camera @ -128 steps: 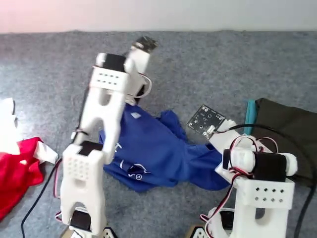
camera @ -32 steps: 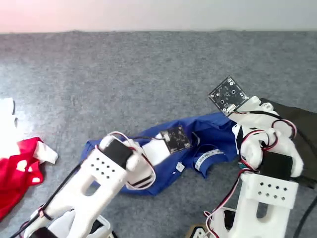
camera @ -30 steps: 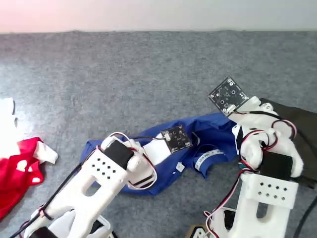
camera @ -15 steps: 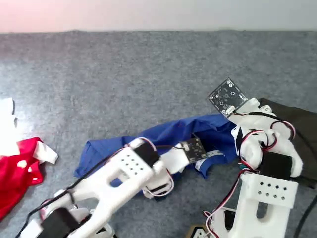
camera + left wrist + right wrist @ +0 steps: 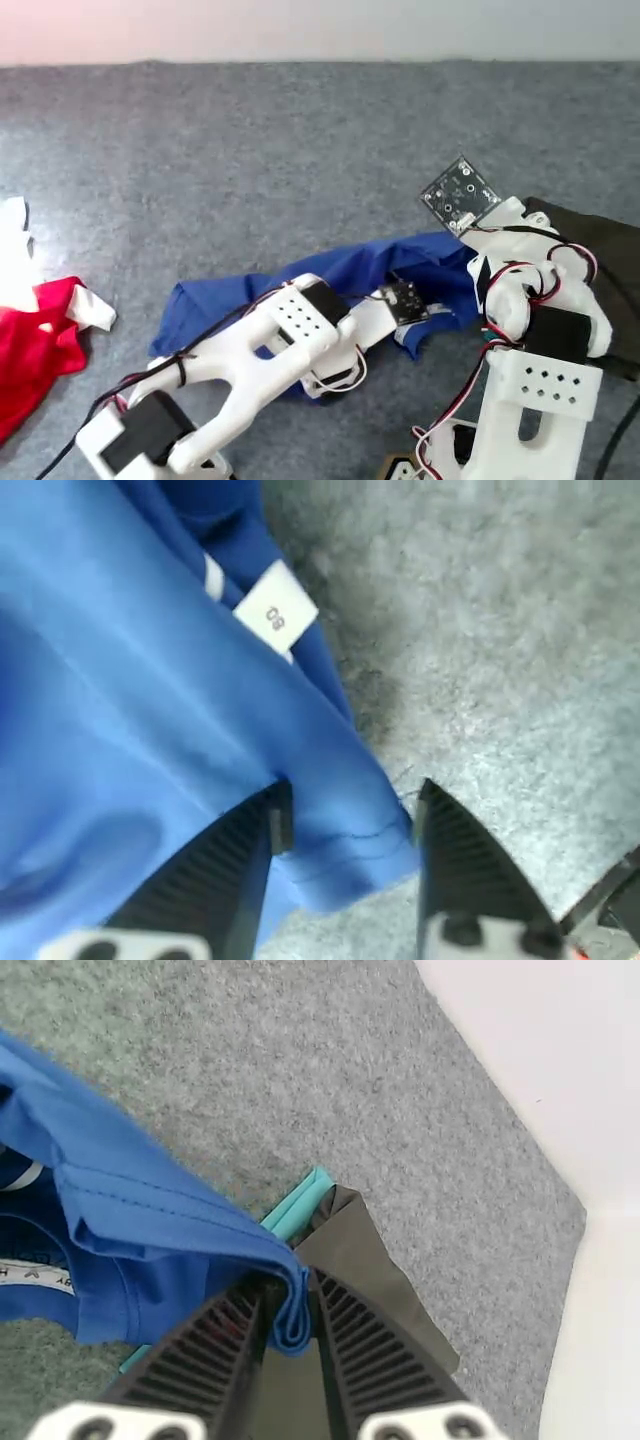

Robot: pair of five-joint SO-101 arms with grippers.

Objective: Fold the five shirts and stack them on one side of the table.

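Two unfolded pieces at the far left, a white garment (image 5: pixel 14 262) and a red shirt (image 5: pixel 36 345), have not shifted in the last few seconds. What has changed is the blue shirt (image 5: pixel 213 301) in the middle of the grey table (image 5: pixel 300 150). A few seconds ago it was a rumpled heap; now it is drawn out into a long band toward the right.

The left arm, raised over the far side of the table at first, has come down and slid rightward along the cloth over the last second. The left gripper (image 5: pixel 345 850) now sits with its jaws apart, astride a doubled blue hem beside the size tag (image 5: pixel 272 613) and not yet clamped on it. The right gripper (image 5: pixel 285 1312) has shifted and risen a little, clenched on a stitched blue edge. Below it lie a teal layer (image 5: pixel 292 1210) and the dark folded shirt (image 5: pixel 592 252) at the table's right side.

This looks like spreading before the first fold, and the task is probably partway along, with the left-hand pieces untouched.

The blue shirt's long axis runs left to right across the table, rising slightly to the right. Its collar (image 5: pixel 424 322) lies at the right end, so the neck seems to point toward the right arm and the lower hem toward the red shirt.
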